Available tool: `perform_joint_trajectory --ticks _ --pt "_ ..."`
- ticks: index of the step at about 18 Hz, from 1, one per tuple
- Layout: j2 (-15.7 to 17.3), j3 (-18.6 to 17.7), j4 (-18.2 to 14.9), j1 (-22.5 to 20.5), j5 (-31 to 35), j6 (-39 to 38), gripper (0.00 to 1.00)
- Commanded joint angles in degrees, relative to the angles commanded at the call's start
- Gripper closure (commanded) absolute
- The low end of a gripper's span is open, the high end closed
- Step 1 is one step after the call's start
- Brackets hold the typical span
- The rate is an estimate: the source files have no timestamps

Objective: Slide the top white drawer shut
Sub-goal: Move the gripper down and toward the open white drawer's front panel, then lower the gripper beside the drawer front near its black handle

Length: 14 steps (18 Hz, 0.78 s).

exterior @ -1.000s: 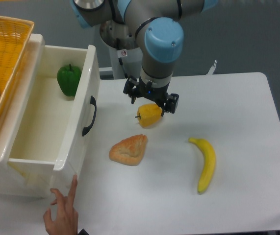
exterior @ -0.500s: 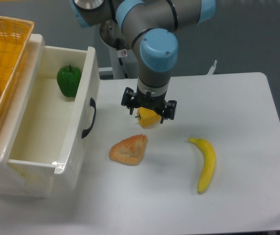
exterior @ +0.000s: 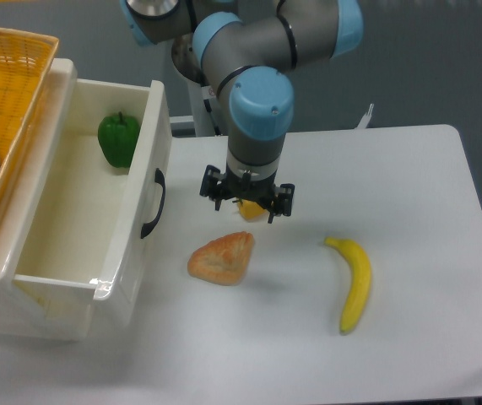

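The top white drawer [exterior: 97, 211], glossy and box-shaped, stood pulled well out at the table's left edge, a green pepper [exterior: 118, 139] in its far corner. Its panelled front and curved black handle [exterior: 153, 202] faced the gripper [exterior: 246, 202], which hung just to the right, over a yellow object [exterior: 251, 209]; its open jaws gripped nothing. 1 pastry [exterior: 221, 257] and 1 banana [exterior: 354, 283] lay nearby.

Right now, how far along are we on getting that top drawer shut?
Nothing looks done: the top drawer stands pulled out, a green pepper inside. The gripper hovers over the table to the right of the black handle, not touching it; it is open. Reaching the front and pushing it in are left.
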<state>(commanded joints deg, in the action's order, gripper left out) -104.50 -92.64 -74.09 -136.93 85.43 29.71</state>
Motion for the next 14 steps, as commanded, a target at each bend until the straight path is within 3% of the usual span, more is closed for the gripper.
perform_joint_trajectory --ticks 14 --pt "-1.9 -1.8 1.8 3.2 0.0 -2.2 0.00"
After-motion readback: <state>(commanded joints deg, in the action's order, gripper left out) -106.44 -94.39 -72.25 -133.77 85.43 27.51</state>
